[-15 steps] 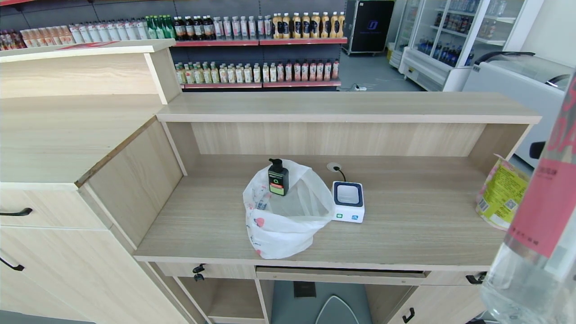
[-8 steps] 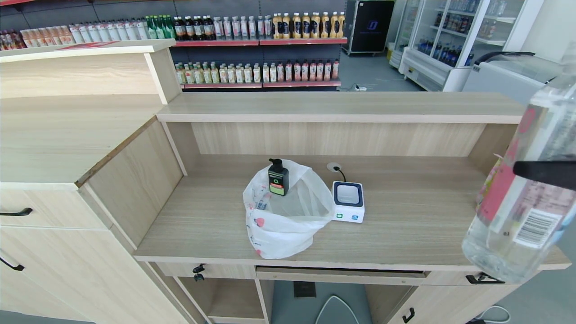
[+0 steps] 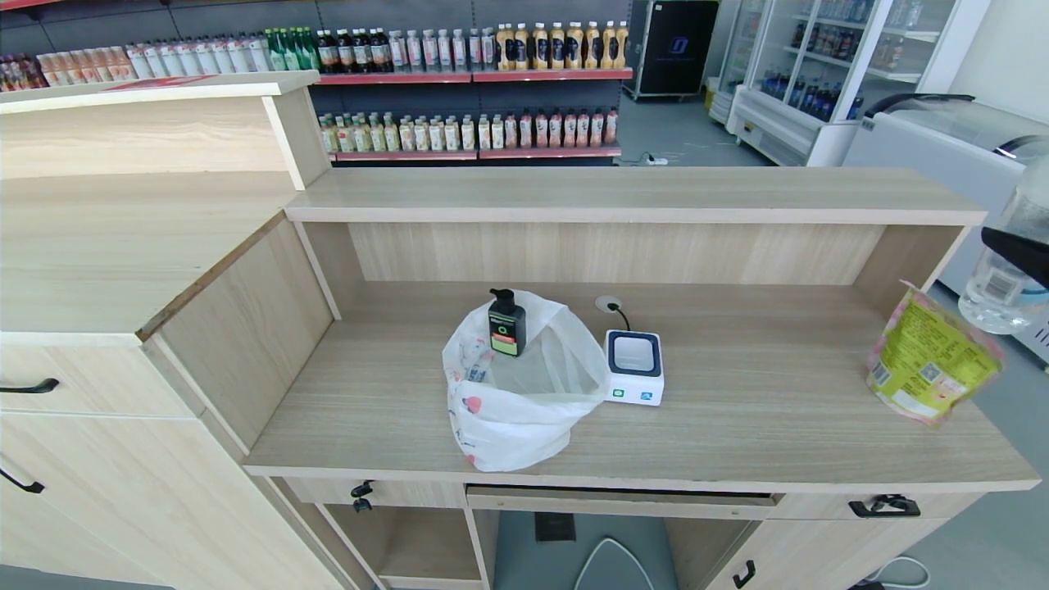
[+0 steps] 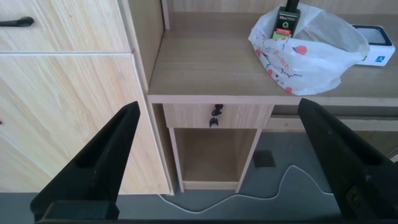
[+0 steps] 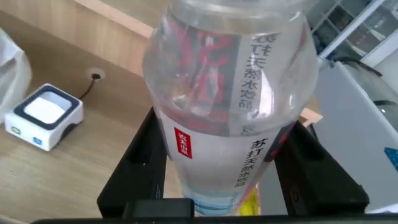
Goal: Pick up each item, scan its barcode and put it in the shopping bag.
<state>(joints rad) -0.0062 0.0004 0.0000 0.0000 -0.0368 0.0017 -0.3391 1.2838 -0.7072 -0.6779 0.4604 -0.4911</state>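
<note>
Since its barcode apparently awaited scanning, the bottle (image 5: 230, 93) hung beyond the bench's (image 3: 737, 426) right end, well apart from the scanner (image 3: 633, 365), clamped between the right fingers (image 5: 134, 168), while the left fingers (image 4: 99, 168) gaped empty.

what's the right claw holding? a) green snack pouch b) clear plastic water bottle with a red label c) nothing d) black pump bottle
b: in the right wrist view the right claw is shut on the clear plastic water bottle with a red label.
</note>
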